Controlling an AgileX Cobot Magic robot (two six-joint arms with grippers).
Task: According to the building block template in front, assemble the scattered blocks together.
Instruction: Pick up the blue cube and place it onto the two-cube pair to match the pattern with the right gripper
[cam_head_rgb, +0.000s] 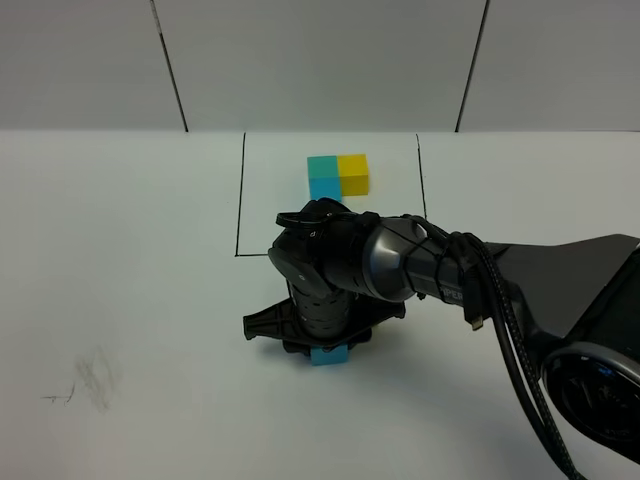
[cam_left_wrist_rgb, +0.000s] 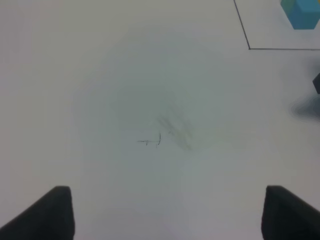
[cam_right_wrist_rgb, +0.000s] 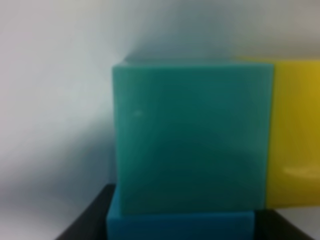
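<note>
The building block template (cam_head_rgb: 337, 175) is an L of teal-green, yellow and sky-blue cubes inside a thin black drawn rectangle (cam_head_rgb: 240, 200) at the back. Its corner shows in the left wrist view (cam_left_wrist_rgb: 302, 14). My right gripper (cam_head_rgb: 325, 345) reaches to the table's middle, pointing down, shut on the scattered sky-blue cube (cam_head_rgb: 329, 355). In the right wrist view this cube (cam_right_wrist_rgb: 180, 225) sits between the dark fingers (cam_right_wrist_rgb: 87, 215), against the scattered teal-green cube (cam_right_wrist_rgb: 190, 135), which touches the yellow cube (cam_right_wrist_rgb: 295, 130). The arm hides those two in the exterior view. My left gripper (cam_left_wrist_rgb: 167, 215) is open and empty above bare table.
A faint pencil smudge (cam_head_rgb: 95, 380) marks the table at front left and shows under the left gripper (cam_left_wrist_rgb: 170, 132). The right arm's body and cables (cam_head_rgb: 500, 310) cover the front right. The back wall stands behind the drawn rectangle.
</note>
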